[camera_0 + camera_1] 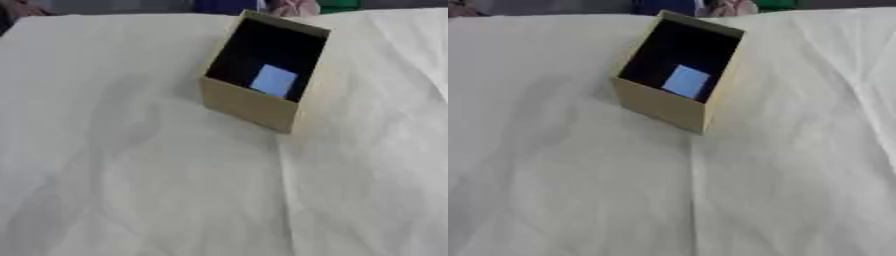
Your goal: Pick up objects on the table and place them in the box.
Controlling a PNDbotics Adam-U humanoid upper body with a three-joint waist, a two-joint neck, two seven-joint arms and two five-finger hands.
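Box first, since it is the only task thing on show: a tan cardboard carton with a dark inside, standing open-topped on the far half of the worktop, a little right of centre in the left eye view. It sits turned, one corner pointing toward the robot, so its long axis runs from near-left to far-right across the pale cloth.

The worktop itself is the biggest thing here, draped in a cream, creased cloth that fills almost both views. No loose object lies on it anywhere that I can make out; the near half is only folds and soft shadow.

Inside the box, against the dark floor and close to the near wall, lies a small light-blue square, flat or slightly tilted; what it is I cannot say.

Neither hand shows in either view, so whether the fingers are wide, narrow or holding something cannot be told, and neither arm can be judged the nearer. The relation a coming move would turn on is plain enough: the box opening lies ahead, far from the near edge, so any reach into it would go forward over bare cloth. Judging by the lie of things, the placing looks done or nearly so.
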